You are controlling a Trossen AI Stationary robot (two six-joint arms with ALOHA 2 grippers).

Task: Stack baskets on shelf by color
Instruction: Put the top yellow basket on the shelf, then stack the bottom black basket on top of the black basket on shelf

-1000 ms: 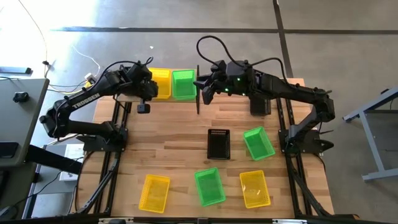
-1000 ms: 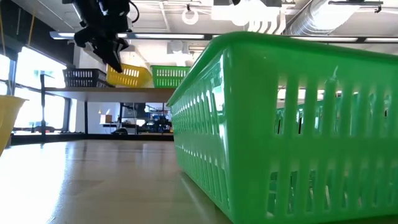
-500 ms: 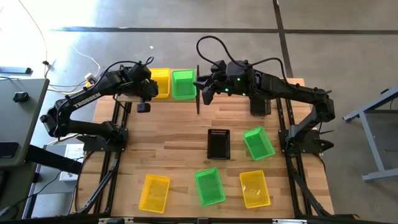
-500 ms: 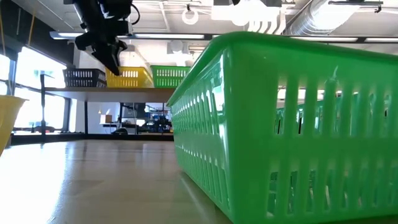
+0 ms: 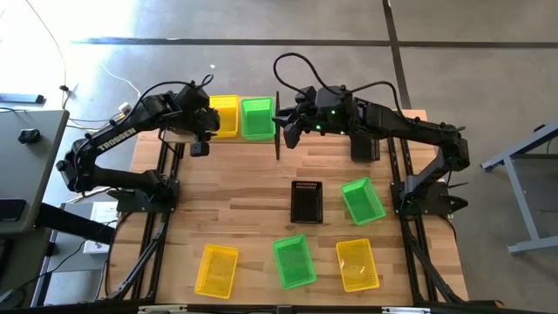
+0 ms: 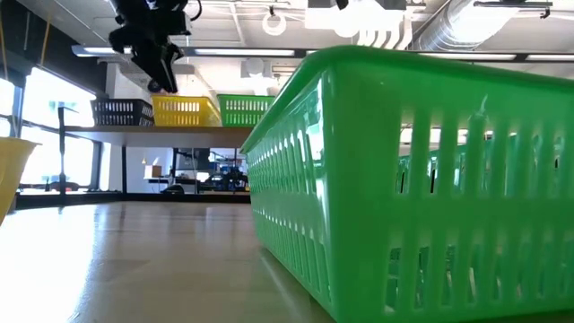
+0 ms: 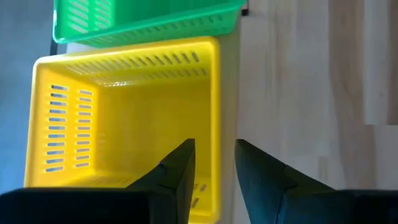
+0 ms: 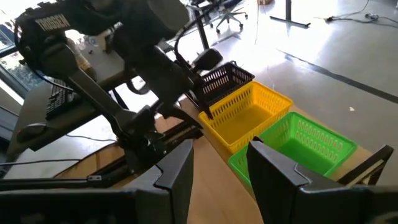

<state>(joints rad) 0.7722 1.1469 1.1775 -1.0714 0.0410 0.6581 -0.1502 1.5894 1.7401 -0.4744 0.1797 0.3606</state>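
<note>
The shelf (image 6: 170,131) runs along the far edge of the slatted table (image 5: 253,218), and on it stand three baskets in a row: a black basket (image 6: 122,112) at its left end, a yellow basket (image 5: 224,116) in the middle and a green basket (image 5: 257,118) beside that, each close against the next. The left gripper (image 7: 213,165) hangs just above the yellow basket's table-side rim, fingers a narrow gap apart and holding nothing, straddling that wall without touching it. The right gripper (image 8: 219,163) hovers just past the shelf's right end upright, near the green basket, jaws parted and empty. Toward the near side from the shelf, five more baskets lie scattered on the table: a second black basket (image 5: 306,201), two green ones and two yellow ones
</note>
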